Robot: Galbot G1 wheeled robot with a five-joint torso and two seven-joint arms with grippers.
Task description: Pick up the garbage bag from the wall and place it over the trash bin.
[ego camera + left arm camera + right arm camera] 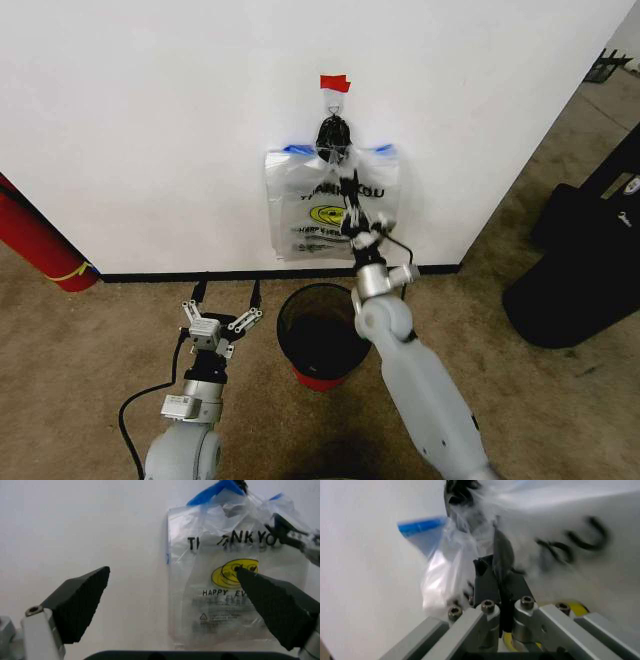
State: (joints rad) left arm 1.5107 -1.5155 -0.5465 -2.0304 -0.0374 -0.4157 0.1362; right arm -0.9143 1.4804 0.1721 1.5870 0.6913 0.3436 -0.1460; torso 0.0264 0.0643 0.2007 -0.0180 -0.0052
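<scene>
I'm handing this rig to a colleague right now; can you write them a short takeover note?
Right gripper: raised at the wall, shut on the garbage bag, just below its bunched top.
Left gripper: open, raised, about as high as the right one.
Bag hangs on the wall under the red tape; bin stands on the floor below it.
Done: bag gripped. Left: take it off the wall, fit it over the bin.

The garbage bag (335,205) hangs flat against the wall (150,120), with the trash bin (322,333) on the floor below and in front of it. The right end effector (351,188) is against the bag's upper front, while the left end effector (227,294) sits about as high, farther left.
</scene>
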